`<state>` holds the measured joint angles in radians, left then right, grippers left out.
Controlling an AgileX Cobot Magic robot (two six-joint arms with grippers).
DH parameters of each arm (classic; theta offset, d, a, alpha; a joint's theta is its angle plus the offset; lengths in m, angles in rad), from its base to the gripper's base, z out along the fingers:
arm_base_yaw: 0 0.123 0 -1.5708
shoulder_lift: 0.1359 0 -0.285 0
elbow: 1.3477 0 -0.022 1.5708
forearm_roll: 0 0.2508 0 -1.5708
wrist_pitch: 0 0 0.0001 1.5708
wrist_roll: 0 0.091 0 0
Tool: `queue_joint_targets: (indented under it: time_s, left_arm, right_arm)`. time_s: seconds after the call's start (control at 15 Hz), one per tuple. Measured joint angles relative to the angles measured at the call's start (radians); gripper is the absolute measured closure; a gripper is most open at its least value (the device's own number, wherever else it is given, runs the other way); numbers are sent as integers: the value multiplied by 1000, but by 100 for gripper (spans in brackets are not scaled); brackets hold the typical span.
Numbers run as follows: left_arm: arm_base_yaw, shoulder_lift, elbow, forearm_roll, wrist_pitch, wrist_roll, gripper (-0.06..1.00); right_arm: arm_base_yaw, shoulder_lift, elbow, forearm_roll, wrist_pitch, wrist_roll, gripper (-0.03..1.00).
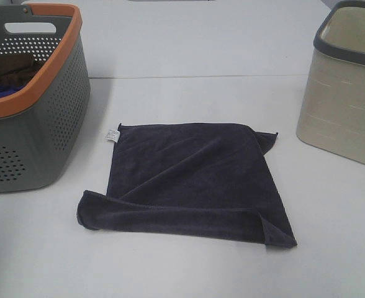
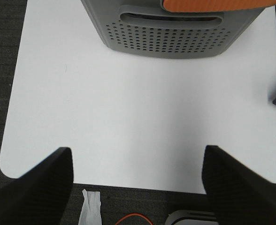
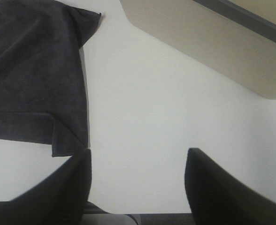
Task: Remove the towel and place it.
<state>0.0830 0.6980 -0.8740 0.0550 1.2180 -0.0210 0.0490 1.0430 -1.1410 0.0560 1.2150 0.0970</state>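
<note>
Lying on the counter point(image 1: 189, 273) beside the grey basket point(image 1: 46, 124), towel point(image 1: 192, 183) rumpled; I see left end effector point(image 2: 138, 183) and right end effector point(image 3: 138, 187) both spread, empty.

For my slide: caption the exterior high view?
Dark charcoal-purple microfibre towel lies spread on the white table between two baskets.

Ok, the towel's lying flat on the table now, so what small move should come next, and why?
Probably none beyond keeping both arms back. The towel lies spread on the table between the grey basket and the beige bin. The left gripper and right gripper are open, empty and off it.
</note>
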Motion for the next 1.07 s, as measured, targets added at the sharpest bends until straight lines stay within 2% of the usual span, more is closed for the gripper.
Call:
queue_joint_targets:
  time_s: [0.27,0.6,0.87,1.07]
  left_arm:
    - [0,-148,39,64,-22,0,22]
    - [0,-279,39,28,-30,0,22]
    - [0,-433,43,55,-15,13,22]
    - [0,-574,175,76,-1,21,22]
  right_arm:
    - [0,-317,237,14,-11,-7,45]
    - [0,-591,496,15,-24,-85,45]
    - [0,-799,593,17,-90,-105,45]
    - [0,-992,608,21,-98,-105,45]
